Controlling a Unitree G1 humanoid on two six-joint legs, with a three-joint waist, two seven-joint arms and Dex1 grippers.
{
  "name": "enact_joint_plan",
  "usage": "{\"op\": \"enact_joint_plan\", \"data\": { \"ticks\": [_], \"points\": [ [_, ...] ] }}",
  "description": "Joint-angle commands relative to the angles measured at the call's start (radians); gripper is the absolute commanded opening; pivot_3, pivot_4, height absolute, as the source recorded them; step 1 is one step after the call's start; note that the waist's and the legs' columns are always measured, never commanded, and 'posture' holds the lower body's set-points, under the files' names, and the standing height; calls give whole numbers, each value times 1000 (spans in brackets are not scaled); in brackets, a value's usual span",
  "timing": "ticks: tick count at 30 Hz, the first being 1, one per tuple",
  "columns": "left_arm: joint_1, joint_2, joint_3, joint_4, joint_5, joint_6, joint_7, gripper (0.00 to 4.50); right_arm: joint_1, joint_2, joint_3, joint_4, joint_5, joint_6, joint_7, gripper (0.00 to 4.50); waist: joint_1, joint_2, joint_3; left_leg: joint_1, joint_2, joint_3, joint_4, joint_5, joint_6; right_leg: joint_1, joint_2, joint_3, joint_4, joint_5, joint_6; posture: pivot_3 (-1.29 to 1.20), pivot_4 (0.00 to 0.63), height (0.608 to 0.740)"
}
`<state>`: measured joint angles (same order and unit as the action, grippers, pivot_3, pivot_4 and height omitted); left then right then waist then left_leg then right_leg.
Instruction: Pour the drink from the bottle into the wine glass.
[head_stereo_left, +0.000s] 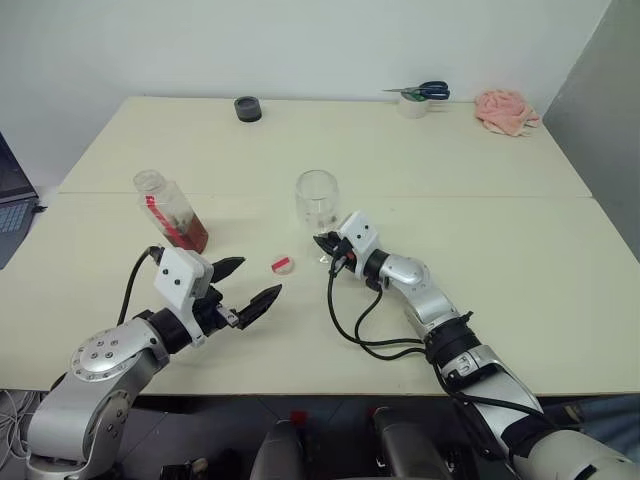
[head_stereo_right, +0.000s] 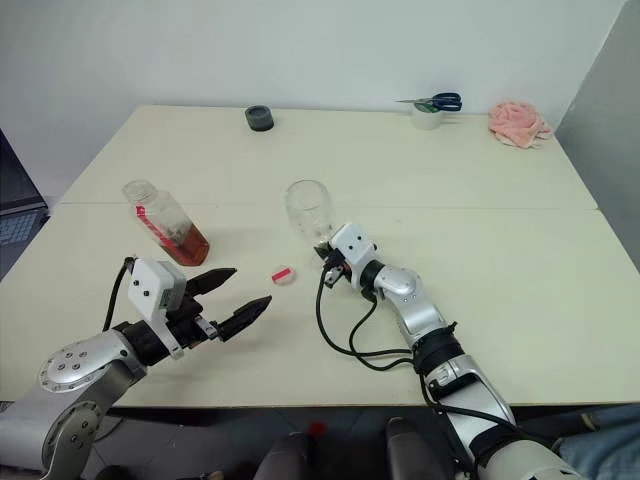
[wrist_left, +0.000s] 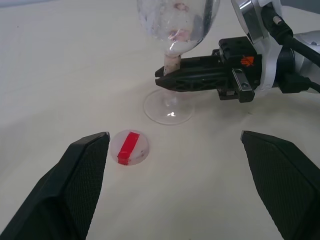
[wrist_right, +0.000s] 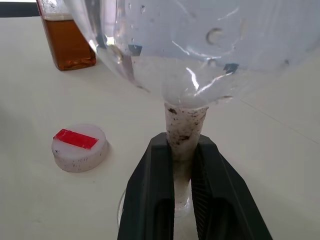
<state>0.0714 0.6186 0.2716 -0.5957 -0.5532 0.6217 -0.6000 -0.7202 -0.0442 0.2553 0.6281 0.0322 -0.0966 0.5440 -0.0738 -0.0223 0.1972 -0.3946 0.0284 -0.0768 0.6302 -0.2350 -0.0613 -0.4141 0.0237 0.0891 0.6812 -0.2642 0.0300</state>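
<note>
The table (head_stereo_left: 520, 260) carries everything the task needs. The bottle (head_stereo_left: 172, 212) stands uncapped to my left, well apart from the wine glass (head_stereo_left: 317, 200), with the drink (head_stereo_left: 188, 231) filling roughly its lower part. The glass bowl is empty of drink (only droplets and smears on the inside). The cap (head_stereo_left: 283, 264) lies flat on the table between the bottle and the glass, just beside the glass foot.

Task status, as I judge it: uncapping is complete; the glass stands upright on the table; picking up the bottle, tilting it over the bowl and pouring all remain. No drink has reached the glass.

Right gripper (wrist_right: 182, 165): still around the stem of the wine glass, around the middle, just below the bowl. The fingers are on either side of the stem, and the foot rests on the table. This grip is just starting to open.

Left gripper (head_stereo_left: 247, 285): released, fingers spread wide, holding nothing and touching nothing. It hovers above the table near the cap, with the bottle off to its outer side. It would need to turn toward the bottle before closing.
</note>
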Motion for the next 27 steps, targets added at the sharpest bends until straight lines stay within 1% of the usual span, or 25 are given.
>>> {"op": "enact_joint_plan", "data": {
  "ticks": [1,2,4,11,12,15,19,21,23,25,27],
  "points": [
    [-9,14,20,-20,-9,-9,2,4500,1,2,-9,5,-14,22,4,897,0,0,0,0,0,0,0,0,0,0,0,0,0,0,0,0,150,740],
    [-10,15,19,-19,-9,-9,3,4500,2,1,-12,2,-14,25,5,1144,0,0,0,0,0,0,0,0,0,0,0,0,0,0,0,0,150,740],
    [-10,18,22,-18,-9,-9,2,4500,3,1,-17,-5,-16,32,6,1830,-1,0,0,0,0,0,0,0,0,0,0,0,0,0,0,0,150,740],
    [-15,14,13,-6,-2,-14,7,4500,20,-15,-19,-58,-19,58,12,4335,-1,0,0,-1,0,0,0,0,0,0,0,0,0,0,-1,0,150,740],
    [-14,12,12,-3,0,-16,9,4500,29,-24,-19,-84,-16,69,18,4476,-1,0,0,-1,0,0,0,0,0,0,0,0,0,0,-1,0,150,740],
    [-3,0,18,11,6,-24,17,4500,69,-63,-22,-195,-8,127,45,4476,0,0,0,-1,0,0,0,0,0,0,0,0,-1,0,0,0,150,740],
    [25,-56,80,56,25,-76,74,4500,154,-171,-19,-417,21,267,134,4476,3,0,0,-1,-1,0,0,0,0,0,-1,0,-1,0,0,0,150,740],
    [57,-99,129,73,30,-107,114,4500,200,-266,-40,-553,65,362,211,4476,9,0,0,-1,0,0,0,0,0,0,-1,0,-1,0,0,0,150,740],
    [106,-152,166,71,40,-146,154,4500,225,-411,-92,-672,130,437,324,4476,11,0,0,-2,-1,0,0,0,0,0,-1,0,-1,-1,2,0,150,740],
    [144,-185,182,76,60,-182,175,4500,205,-517,-157,-737,208,522,391,4476,14,0,0,-2,-2,1,0,0,0,0,-3,1,-2,-1,2,0,150,740],
    [167,-198,194,95,76,-212,181,4500,146,-593,-215,-751,274,603,432,4476,13,-1,1,-2,-2,2,1,0,0,0,-3,1,-2,-1,3,0,150,740]
  ]
}}
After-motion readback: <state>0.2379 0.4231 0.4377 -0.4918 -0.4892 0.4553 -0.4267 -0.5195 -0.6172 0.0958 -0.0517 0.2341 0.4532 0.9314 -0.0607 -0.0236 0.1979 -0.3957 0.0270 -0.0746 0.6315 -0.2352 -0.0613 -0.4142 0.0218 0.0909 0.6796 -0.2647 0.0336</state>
